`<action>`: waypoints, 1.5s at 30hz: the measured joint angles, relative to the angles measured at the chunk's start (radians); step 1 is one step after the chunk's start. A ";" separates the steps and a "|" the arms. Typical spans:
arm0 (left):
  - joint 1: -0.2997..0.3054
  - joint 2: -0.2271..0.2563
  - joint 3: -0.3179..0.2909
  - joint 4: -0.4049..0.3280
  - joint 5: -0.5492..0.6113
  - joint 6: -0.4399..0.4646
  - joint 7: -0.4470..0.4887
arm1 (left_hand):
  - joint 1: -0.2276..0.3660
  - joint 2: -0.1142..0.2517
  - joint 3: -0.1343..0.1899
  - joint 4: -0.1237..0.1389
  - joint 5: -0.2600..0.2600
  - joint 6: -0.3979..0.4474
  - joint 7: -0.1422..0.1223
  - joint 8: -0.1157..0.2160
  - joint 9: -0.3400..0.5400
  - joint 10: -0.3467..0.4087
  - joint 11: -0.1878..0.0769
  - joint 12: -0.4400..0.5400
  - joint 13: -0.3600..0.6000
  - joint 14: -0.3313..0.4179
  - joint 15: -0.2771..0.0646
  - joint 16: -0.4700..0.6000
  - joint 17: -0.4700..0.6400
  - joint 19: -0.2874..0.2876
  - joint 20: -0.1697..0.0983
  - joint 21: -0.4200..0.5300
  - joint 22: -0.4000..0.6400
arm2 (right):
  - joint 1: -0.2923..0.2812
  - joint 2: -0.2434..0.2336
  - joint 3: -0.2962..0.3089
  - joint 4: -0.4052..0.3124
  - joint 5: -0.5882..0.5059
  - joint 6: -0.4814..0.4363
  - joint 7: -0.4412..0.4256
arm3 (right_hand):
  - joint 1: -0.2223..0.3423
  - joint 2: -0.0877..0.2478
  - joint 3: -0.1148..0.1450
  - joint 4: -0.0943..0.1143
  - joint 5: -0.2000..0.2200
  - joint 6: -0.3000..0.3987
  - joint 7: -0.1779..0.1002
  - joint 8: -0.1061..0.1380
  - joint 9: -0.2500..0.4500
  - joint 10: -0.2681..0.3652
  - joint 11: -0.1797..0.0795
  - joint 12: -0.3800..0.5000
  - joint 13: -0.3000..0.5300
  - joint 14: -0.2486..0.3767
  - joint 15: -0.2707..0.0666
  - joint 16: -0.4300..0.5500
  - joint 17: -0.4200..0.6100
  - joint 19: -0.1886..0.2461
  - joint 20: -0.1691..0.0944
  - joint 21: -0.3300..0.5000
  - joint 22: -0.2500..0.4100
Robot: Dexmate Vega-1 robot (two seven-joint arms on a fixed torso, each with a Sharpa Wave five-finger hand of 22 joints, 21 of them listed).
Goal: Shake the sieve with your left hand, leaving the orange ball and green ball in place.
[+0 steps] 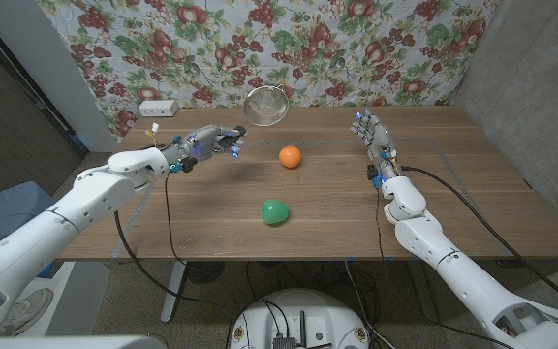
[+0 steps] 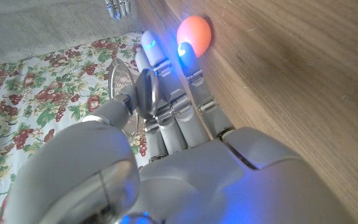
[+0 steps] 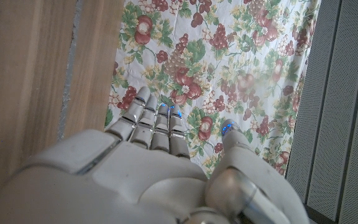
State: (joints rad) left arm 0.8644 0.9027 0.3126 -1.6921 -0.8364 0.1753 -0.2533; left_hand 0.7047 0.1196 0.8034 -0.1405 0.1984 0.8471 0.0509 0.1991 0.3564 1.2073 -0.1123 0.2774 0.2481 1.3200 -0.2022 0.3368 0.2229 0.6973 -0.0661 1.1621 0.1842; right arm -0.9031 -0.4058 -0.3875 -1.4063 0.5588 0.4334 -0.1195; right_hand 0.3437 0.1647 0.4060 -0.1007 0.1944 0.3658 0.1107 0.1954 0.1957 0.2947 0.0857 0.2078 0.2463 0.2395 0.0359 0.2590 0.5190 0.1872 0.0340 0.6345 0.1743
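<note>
My left hand (image 1: 206,145) grips the handle of a round metal sieve (image 1: 264,105) and holds it in the air over the table's far edge, its mesh bowl in front of the floral cloth. In the left wrist view the handle is pinched between thumb and fingers (image 2: 166,93), with the mesh (image 2: 120,81) beyond. The orange ball (image 1: 290,156) (image 2: 194,32) lies on the wooden table (image 1: 211,213) just right of that hand. The green ball (image 1: 275,211) lies nearer the front edge. My right hand (image 1: 376,136) (image 3: 154,168) stands at the right with fingers straight, holding nothing.
A white box (image 1: 157,108) sits at the table's back left corner. A floral cloth (image 1: 289,39) hangs behind the table and a grey wall (image 1: 541,87) closes the right side. A black cable (image 1: 168,208) runs down from my left wrist.
</note>
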 measured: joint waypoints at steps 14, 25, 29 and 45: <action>0.014 0.019 -0.022 -0.053 -0.098 0.175 0.105 | 0.004 -0.004 0.007 -0.007 -0.014 -0.003 0.006 -0.007 -0.009 0.005 0.005 -0.001 -0.012 0.000 0.000 0.004 -0.005 0.000 0.000 0.008 0.000 | 0.000 -0.004 0.000 -0.003 0.000 -0.005 0.000 | 0.000 0.000 0.003 0.003 0.000 0.000 0.000 0.000 0.000 0.000 0.000 0.000 0.000 0.000 0.000 0.000 0.000 0.000 0.000 -0.007 0.000; -0.001 0.034 -0.028 -0.081 -0.167 0.314 0.181 | 0.004 -0.004 0.010 -0.010 -0.022 -0.007 0.010 -0.014 -0.017 0.005 0.005 -0.008 -0.021 0.000 0.000 0.004 -0.009 0.000 0.000 0.016 0.000 | 0.004 -0.003 0.000 0.002 0.001 -0.007 0.005 | 0.000 0.000 0.004 0.004 0.000 0.000 0.000 0.000 0.000 0.000 0.000 0.000 0.000 0.000 0.000 0.000 0.000 0.000 0.000 -0.007 0.000; -0.010 0.037 -0.028 -0.084 -0.182 0.344 0.195 | 0.004 -0.004 0.012 -0.012 -0.025 -0.007 0.011 -0.014 -0.018 0.005 0.005 -0.008 -0.021 0.000 0.000 0.004 -0.009 0.000 0.000 0.016 0.000 | 0.007 -0.002 -0.001 0.006 0.003 -0.007 0.009 | 0.000 0.000 0.004 0.004 0.000 0.000 0.000 0.000 0.000 0.000 0.000 0.000 0.000 0.000 0.000 0.000 0.000 0.000 0.000 -0.007 0.000; -0.046 0.024 -0.009 -0.050 -0.238 0.442 0.210 | 0.004 -0.004 0.018 -0.012 -0.029 -0.016 0.020 -0.018 -0.026 0.005 0.005 -0.011 -0.029 0.000 0.000 0.004 -0.009 0.000 0.000 0.025 -0.003 | 0.022 0.005 -0.006 0.029 0.007 -0.011 0.016 | 0.000 0.000 0.004 0.004 0.000 0.000 0.000 0.000 0.000 0.000 0.000 0.000 0.000 0.000 0.000 0.000 0.000 0.007 0.007 -0.014 0.000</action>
State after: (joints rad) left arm 0.8183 0.9270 0.3040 -1.7417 -1.0748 0.6172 -0.0428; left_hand 0.7087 0.1157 0.8217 -0.1526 0.1698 0.8310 0.0704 0.1809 0.3299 1.2127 -0.1071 0.2659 0.2189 1.3201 -0.2022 0.3407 0.2137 0.6971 -0.0662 1.1872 0.1814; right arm -0.8806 -0.4004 -0.3937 -1.3771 0.5656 0.4224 -0.1031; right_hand 0.3437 0.1647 0.4102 -0.0964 0.1944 0.3658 0.1107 0.1954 0.1957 0.2944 0.0859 0.2078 0.2464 0.2395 0.0359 0.2586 0.5192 0.1946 0.0414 0.6204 0.1743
